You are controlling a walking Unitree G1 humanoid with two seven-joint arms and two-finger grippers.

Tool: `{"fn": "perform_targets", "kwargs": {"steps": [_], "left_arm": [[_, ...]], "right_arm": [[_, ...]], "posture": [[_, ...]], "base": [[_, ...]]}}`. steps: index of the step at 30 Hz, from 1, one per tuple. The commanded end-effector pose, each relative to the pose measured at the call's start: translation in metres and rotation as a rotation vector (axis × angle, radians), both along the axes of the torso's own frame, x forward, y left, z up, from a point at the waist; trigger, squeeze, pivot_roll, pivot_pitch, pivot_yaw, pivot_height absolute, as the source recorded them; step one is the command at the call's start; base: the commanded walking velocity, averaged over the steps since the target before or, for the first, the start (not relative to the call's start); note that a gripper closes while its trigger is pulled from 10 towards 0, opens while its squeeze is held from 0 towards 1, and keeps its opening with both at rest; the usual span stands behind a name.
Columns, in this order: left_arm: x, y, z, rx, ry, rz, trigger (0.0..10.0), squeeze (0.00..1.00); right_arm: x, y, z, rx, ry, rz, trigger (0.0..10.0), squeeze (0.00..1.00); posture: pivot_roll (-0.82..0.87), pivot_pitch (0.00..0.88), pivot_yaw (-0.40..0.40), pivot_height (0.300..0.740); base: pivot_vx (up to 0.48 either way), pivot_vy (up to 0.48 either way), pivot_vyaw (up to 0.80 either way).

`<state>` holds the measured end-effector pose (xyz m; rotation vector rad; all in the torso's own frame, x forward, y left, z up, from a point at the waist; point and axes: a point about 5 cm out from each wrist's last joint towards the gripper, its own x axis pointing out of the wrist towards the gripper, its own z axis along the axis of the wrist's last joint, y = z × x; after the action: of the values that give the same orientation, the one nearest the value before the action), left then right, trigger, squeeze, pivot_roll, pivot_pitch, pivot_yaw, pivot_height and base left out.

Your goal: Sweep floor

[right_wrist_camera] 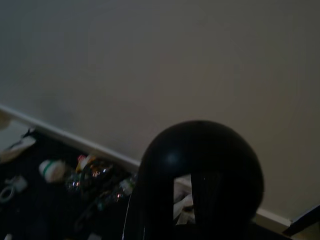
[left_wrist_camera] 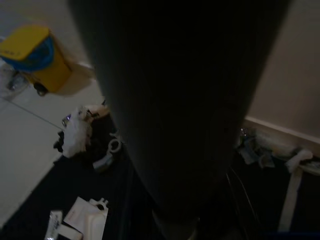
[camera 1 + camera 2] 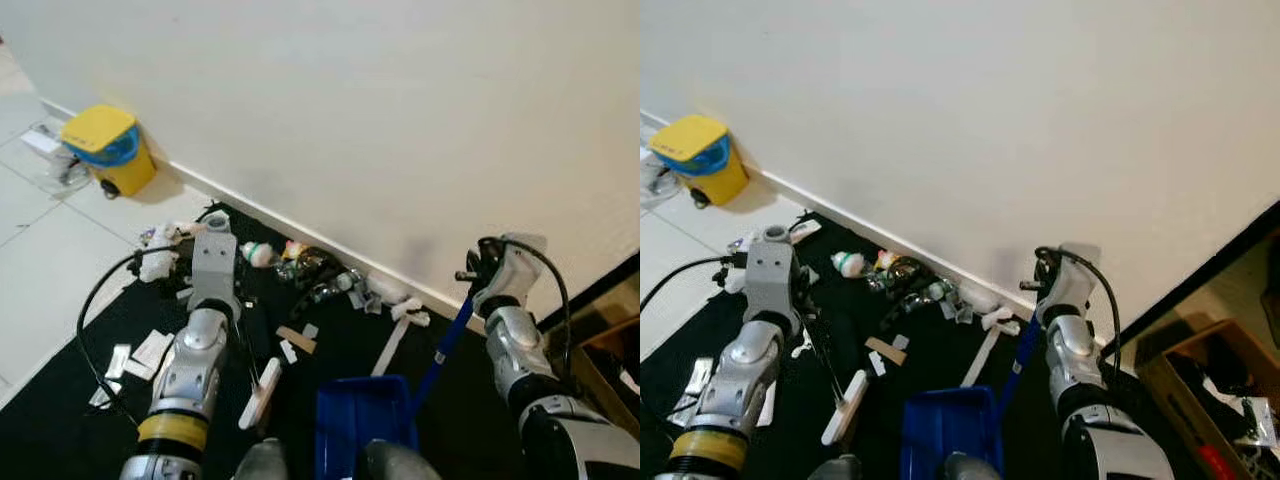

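Note:
A small broom with a thin dark handle and a white brush head rests on the black mat; my left gripper is shut on the handle's top, and that handle looms dark in the left wrist view. My right gripper is shut on the long blue handle of a blue dustpan that stands on the mat near my feet. Litter of bottles, wrappers and white scraps lies along the baseboard beyond the brush. The rounded handle end blocks the right wrist view.
A yellow pedal bin stands by the wall at far left on pale tiles. A crumpled white bag and flat white packets lie at the mat's left edge. An open wooden box sits at right. The white wall runs close ahead.

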<state>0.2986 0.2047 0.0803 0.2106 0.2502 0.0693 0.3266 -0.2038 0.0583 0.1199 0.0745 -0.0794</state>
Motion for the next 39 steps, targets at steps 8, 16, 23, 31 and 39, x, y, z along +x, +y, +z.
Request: {"fn": "perform_targets", "kwargs": {"steps": [8,16,23,31,39], "left_arm": [[0.012,0.023,0.041,0.292,0.026,-0.108,10.0,0.00],[0.015,0.041,0.078,0.313,-0.042,-0.100,10.0,0.00],[0.010,0.041,0.072,0.224,-0.079,-0.040,10.0,0.00],[0.010,0.047,0.068,0.202,-0.119,0.039,10.0,0.00],[0.013,0.066,0.075,0.241,-0.156,0.130,10.0,0.00]], "right_arm": [[0.016,-0.017,0.032,0.027,-0.114,-0.054,10.0,0.00],[0.017,-0.025,0.034,0.011,-0.096,-0.045,10.0,0.00],[0.020,-0.039,0.051,-0.037,-0.169,-0.104,10.0,0.00],[0.025,-0.048,0.063,-0.037,-0.200,-0.134,10.0,0.00],[0.024,-0.044,0.056,-0.091,-0.155,-0.142,10.0,0.00]], "posture": [[0.08,0.048,-0.064,0.740],[0.09,0.045,-0.074,0.740],[0.09,0.054,-0.067,0.740],[0.08,0.061,-0.051,0.740],[0.10,0.113,-0.034,0.740]], "base": [[0.000,0.000,0.00],[0.000,0.000,0.00],[0.000,0.000,0.00],[0.000,0.000,0.00],[0.000,0.000,0.00]]}}
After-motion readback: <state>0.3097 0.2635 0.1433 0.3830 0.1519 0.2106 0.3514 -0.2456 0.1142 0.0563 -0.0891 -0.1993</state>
